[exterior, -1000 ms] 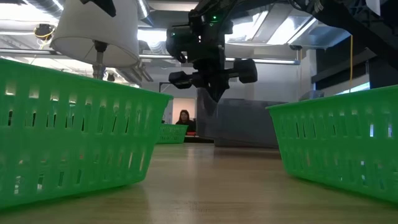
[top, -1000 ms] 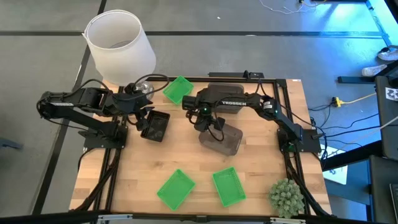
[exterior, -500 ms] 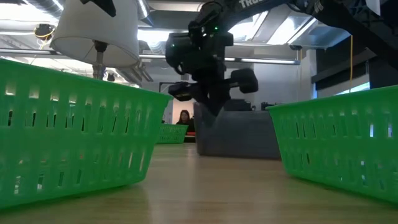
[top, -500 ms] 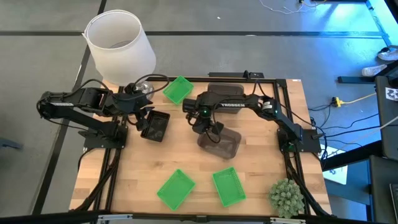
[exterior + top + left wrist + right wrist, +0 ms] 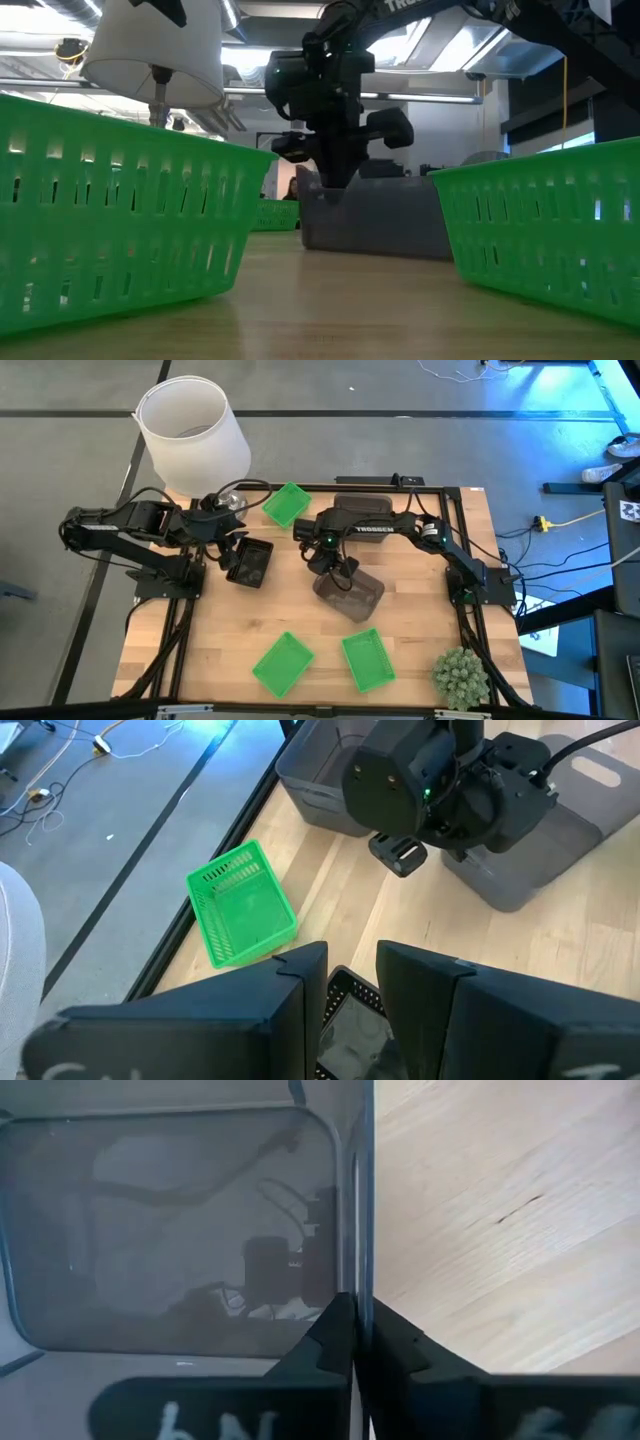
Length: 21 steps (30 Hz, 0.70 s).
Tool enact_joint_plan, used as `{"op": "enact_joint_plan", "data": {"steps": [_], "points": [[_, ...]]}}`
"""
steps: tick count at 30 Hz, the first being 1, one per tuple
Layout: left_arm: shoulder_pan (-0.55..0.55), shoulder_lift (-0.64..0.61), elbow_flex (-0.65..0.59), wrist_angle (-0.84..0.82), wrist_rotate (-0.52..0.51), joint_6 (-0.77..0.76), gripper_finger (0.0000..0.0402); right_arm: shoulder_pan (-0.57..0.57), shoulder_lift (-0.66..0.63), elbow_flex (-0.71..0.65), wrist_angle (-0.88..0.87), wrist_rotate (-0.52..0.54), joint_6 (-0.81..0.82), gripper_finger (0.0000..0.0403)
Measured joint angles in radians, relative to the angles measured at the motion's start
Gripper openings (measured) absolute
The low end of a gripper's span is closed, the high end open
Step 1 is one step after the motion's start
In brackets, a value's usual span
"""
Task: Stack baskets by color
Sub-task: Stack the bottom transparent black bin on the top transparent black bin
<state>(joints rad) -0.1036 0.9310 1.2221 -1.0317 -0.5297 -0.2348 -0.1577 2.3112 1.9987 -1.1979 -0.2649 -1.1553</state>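
A smoky grey basket [image 5: 352, 592] sits mid-table with my right gripper [image 5: 335, 568] shut on its far-left wall. A second grey basket [image 5: 325, 775] stands at the far edge behind it. At the left, my left gripper [image 5: 232, 552] hangs partly open above a small black basket [image 5: 252, 563]. Three green baskets rest on their bottoms: one at the far edge [image 5: 286, 504] and two near the front [image 5: 282, 664], [image 5: 367, 659]. My left gripper has nothing between its two fingers, slanting down from the table's left. My right gripper pinches the grey basket's wall at its rim [image 5: 362, 1210], one finger inside and one outside. The fingers come from above, pointing steeply down. The basket's bottom [image 5: 375, 250] is down at the table top.
A white lampshade [image 5: 192, 430] stands off the far left corner. A round green plant ball [image 5: 460, 676] sits at the near right corner. Bare wood lies between the grey basket and the two front green baskets.
My right gripper has sunk with the grey basket and rolled a little. The basket, which hung clear of the table, has come down onto the wood and turned slightly, its near end swinging toward the front edge.
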Motion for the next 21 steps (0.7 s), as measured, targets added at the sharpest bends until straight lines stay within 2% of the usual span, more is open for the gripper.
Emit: {"op": "enact_joint_plan", "data": {"steps": [11,14,21], "points": [[0.000,0.000,0.000,0.000,0.000,0.001,0.0082,0.000,0.000,0.000,0.019,-0.018,0.003,0.0058],[0.000,0.000,0.000,0.000,0.000,0.001,0.0082,0.002,-0.009,-0.001,0.019,0.021,0.002,0.0060],[0.001,0.000,0.000,-0.010,-0.006,0.008,0.0082,0.002,-0.080,-0.001,0.002,0.027,0.002,0.0061]]}}
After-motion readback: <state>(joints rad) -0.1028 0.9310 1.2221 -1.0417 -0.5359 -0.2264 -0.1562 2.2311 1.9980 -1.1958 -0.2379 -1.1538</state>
